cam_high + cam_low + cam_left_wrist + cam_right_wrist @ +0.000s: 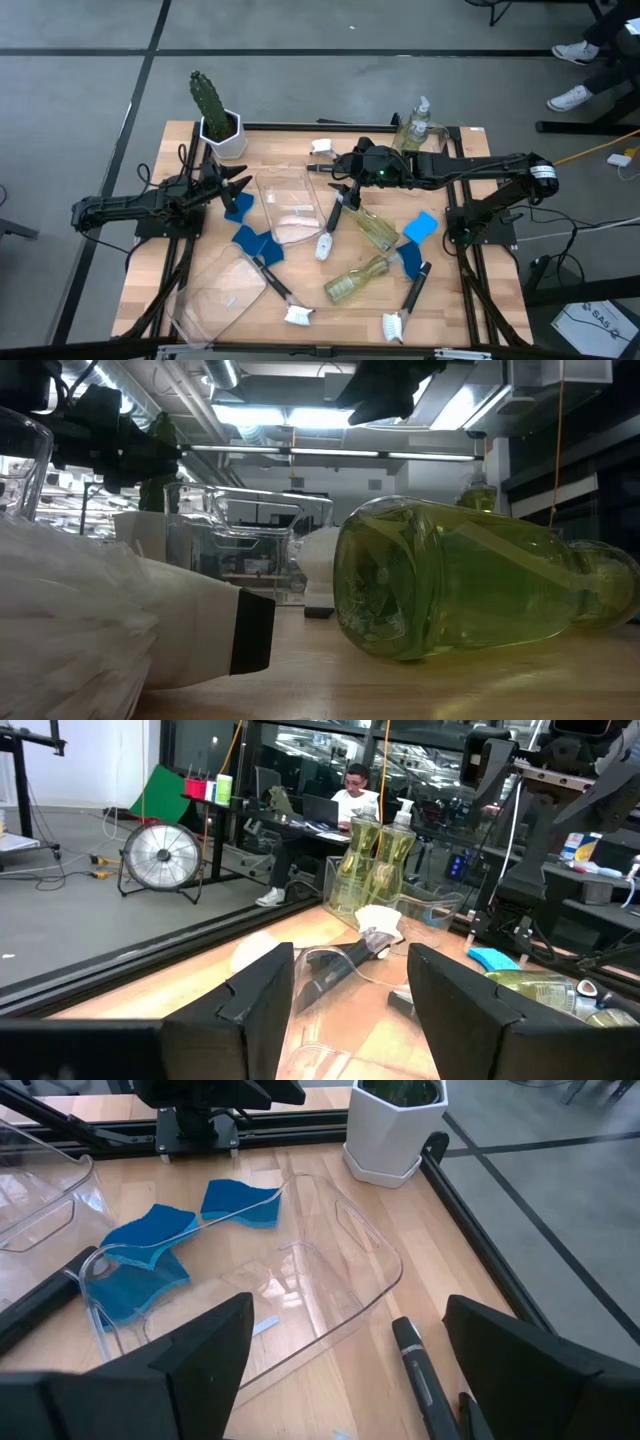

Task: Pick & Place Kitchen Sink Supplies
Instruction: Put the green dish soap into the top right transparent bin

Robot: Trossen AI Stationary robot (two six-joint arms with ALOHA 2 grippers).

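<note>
My left gripper (243, 186) stands open and level at the table's left, beside a blue sponge (238, 206); nothing is between its fingers (350, 1010). My right gripper (336, 176) hovers open to the right of the far end of a clear bin (300, 1295), tilted downward, and it holds nothing. Two soap bottles (375, 228) (355, 281) lie on their sides on the table, and others stand upright at the far right (415, 125). A black-handled brush (334, 222) lies beside the bin, white head toward the near edge. More sponges (258, 243) (420, 227) lie flat.
A potted cactus (215, 108) stands at the far left corner. A second clear bin (220, 295) lies at the near left. Two more brushes (277, 287) (412, 296) lie near the front edge. A person sits at a desk beyond the table (352, 782).
</note>
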